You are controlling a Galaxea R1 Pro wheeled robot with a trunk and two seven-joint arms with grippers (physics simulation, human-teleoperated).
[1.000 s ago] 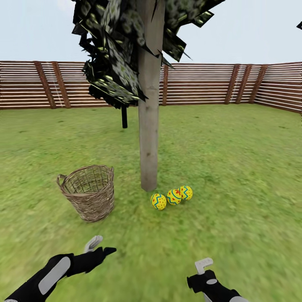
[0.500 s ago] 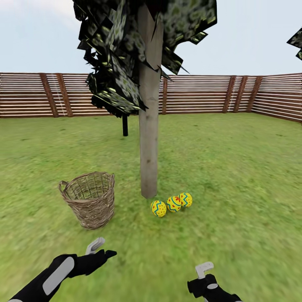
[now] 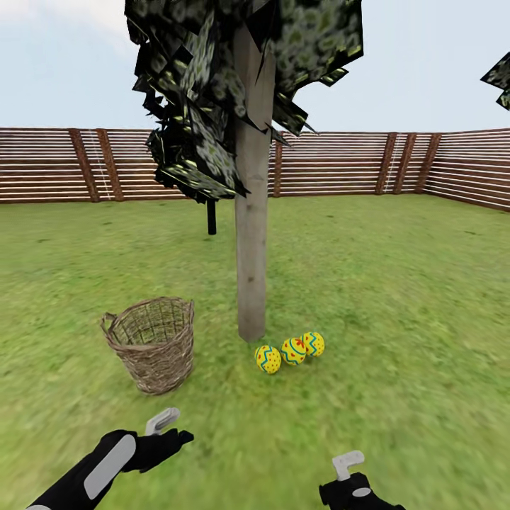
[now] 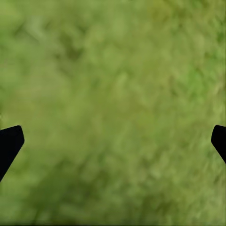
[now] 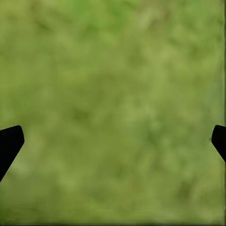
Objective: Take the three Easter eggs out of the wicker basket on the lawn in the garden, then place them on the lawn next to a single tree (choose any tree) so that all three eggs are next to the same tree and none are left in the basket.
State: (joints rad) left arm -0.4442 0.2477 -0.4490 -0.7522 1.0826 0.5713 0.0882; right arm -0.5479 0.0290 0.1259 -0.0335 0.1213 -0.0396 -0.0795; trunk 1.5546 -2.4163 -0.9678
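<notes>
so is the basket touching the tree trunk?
Apart. The head view shows a strip of lawn between the wicker basket and the tree trunk.

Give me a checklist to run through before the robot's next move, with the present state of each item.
1. All three Easter eggs on the lawn: ok.
2. Eggs beside the same tree: ok, they lie in a row at the foot of its trunk.
3. Wicker basket empty: ok, no egg shows through its open weave or inside its rim.
4. Basket upright: ok.
5. Left gripper free: ok, open with only grass between the fingertips.
6. Right gripper free: ok, open over grass.
</notes>
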